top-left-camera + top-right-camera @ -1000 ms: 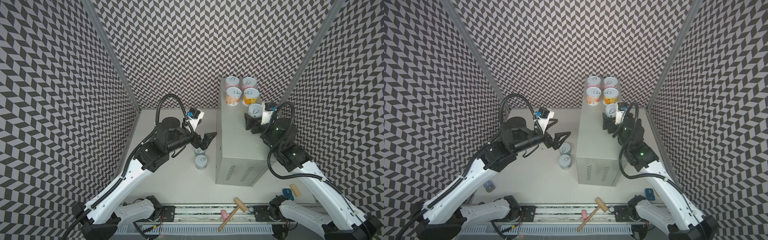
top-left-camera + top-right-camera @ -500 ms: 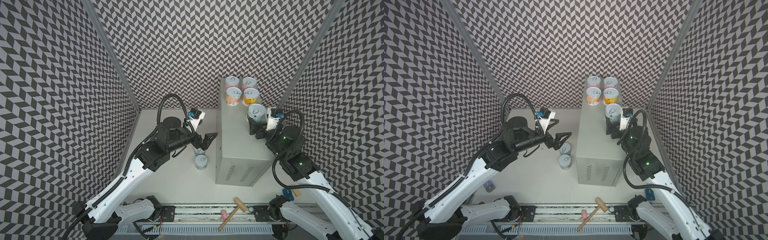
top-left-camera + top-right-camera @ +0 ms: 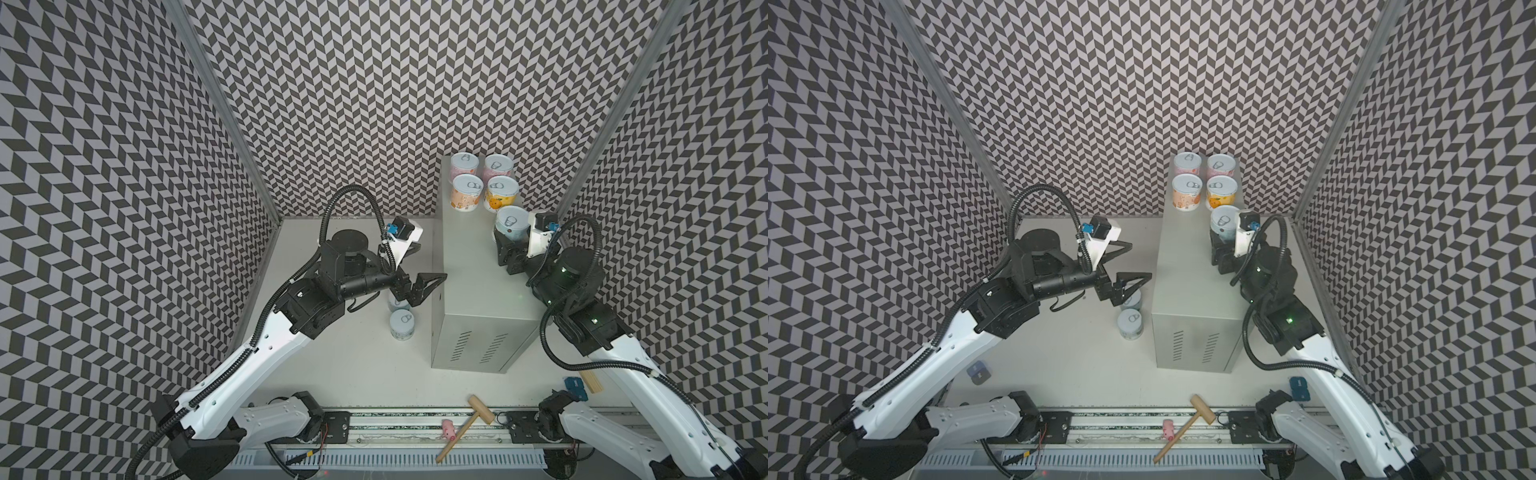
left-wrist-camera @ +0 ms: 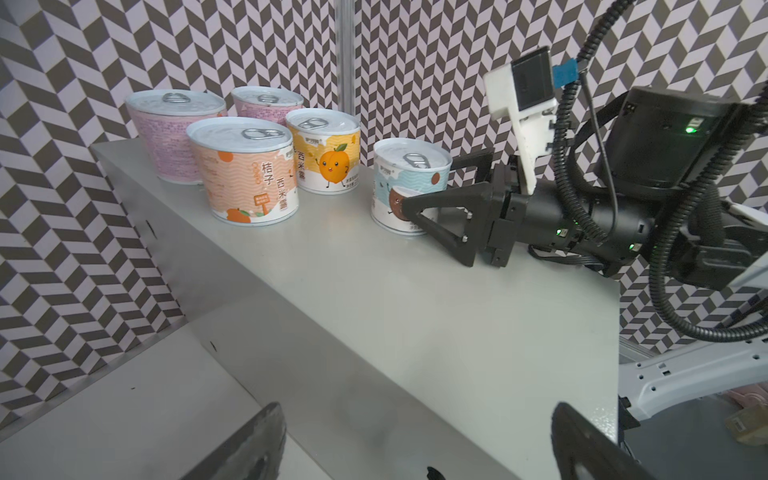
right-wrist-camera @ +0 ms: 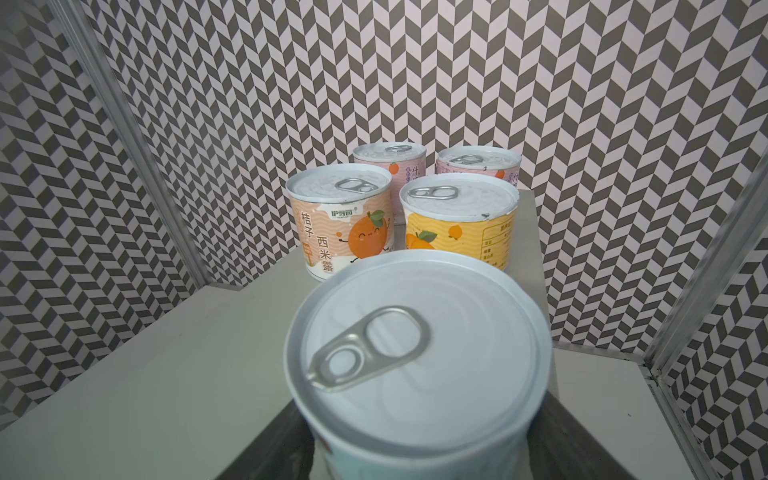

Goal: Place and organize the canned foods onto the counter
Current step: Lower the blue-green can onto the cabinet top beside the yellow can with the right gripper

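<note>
Showing, near to far: a wooden mallet point(image 3: 465, 424) on the near rail point(image 3: 395, 419); a short cylindrical can with a pale pull-tab lid and blue-white label point(image 3: 402, 325), upright on the low white desk point(image 3: 353, 365); just beyond it, a second like can point(image 3: 395, 303), half hidden beneath the left end effector point(image 3: 430, 261), whose fingers point(image 3: 430, 277) stand wide apart. Both cans stand just left of the tall light-grey metal box-shaped desk point(image 3: 469, 299). On its top, at right, a blue-white labelled can point(image 4: 411, 160) sits between the fingers point(image 4: 449, 212) of the right end effector point(image 4: 417, 189); whether they clamp it cannot be told. Farther back, four cans form a square: an orange-pink labelled can point(image 3: 467, 195) left, a yellow labelled can point(image 3: 500, 195) right, then one pink labelled can point(image 3: 463, 166) beside another pink can point(image 3: 497, 168) at the far edge.
</note>
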Action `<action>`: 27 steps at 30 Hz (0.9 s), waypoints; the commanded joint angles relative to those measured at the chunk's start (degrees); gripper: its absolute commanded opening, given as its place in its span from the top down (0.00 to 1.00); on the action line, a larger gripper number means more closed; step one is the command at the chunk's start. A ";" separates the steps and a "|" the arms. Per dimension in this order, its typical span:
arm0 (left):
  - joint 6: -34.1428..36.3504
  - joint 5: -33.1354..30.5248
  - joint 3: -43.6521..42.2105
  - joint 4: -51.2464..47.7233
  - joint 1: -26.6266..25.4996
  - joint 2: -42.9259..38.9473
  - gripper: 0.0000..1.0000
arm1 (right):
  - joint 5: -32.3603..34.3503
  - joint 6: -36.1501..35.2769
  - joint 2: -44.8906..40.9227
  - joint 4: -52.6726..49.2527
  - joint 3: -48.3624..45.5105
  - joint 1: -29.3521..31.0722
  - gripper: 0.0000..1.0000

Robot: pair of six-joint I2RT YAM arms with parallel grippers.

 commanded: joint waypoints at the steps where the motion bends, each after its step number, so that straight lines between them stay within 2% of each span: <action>1: 1.04 1.20 2.20 -0.19 -0.79 1.08 0.00 | -0.60 -1.35 1.76 2.72 -0.33 -0.21 0.26; 20: 1.56 -0.22 4.80 0.83 -2.10 4.97 0.00 | -0.70 -1.07 4.84 5.93 -0.84 -1.68 0.29; 27: 1.66 -0.40 4.71 0.91 -2.12 4.93 0.00 | -2.77 -0.64 5.30 5.39 -0.53 -2.76 0.25</action>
